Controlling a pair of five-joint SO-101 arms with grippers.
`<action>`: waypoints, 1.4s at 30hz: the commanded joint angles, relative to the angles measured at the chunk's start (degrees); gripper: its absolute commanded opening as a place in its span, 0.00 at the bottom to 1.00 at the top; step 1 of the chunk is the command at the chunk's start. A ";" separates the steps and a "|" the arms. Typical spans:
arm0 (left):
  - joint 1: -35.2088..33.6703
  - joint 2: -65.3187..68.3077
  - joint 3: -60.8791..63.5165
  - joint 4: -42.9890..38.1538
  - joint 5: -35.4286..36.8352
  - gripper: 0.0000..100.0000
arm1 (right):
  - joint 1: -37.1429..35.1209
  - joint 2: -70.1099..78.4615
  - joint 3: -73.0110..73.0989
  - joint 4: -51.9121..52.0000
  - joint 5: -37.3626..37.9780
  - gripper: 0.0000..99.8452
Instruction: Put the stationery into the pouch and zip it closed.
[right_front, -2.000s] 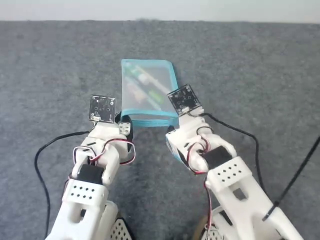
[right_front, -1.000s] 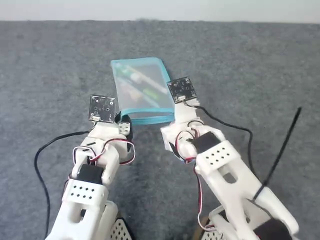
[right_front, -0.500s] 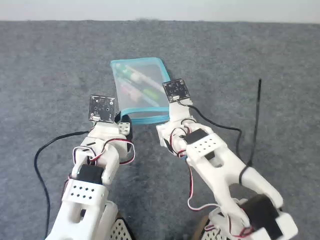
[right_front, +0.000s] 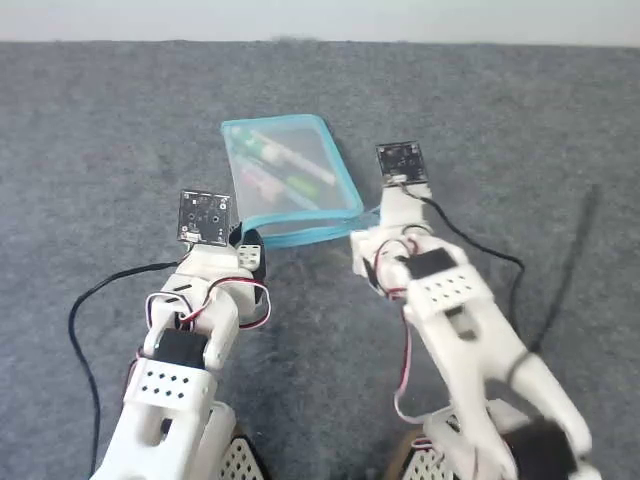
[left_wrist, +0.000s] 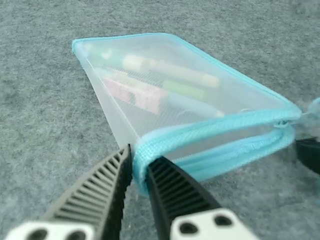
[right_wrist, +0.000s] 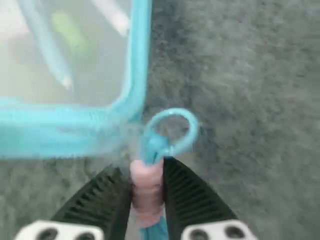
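With coloured stationery (left_wrist: 165, 82) inside the translucent blue-trimmed pouch (right_front: 300, 233), left fingers (left_wrist: 111, 182) pinch its corner and right fingers (right_wrist: 186, 196) clamp the pink zipper pull (right_wrist: 147, 192) at the far end, the zip still open.

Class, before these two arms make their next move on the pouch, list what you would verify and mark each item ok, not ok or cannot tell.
1. Stationery inside the pouch: ok.
2. Left gripper shut on the corner of the pouch's zip edge: ok.
3. Right gripper shut on the zip pull: ok.
4. Zip pull at the pouch's opposite corner: ok.
5. Zip closed along its whole length: not ok.
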 joint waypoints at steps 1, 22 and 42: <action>0.26 -0.88 -1.80 -1.93 0.79 0.01 | -0.84 -15.25 -2.90 9.71 11.52 0.01; 5.45 -0.70 -1.89 -0.44 -2.02 0.01 | -28.26 -23.43 -16.53 21.32 24.88 0.00; 4.92 -0.62 -1.80 -0.35 -2.02 0.01 | -30.20 -25.27 -18.02 40.04 35.78 0.31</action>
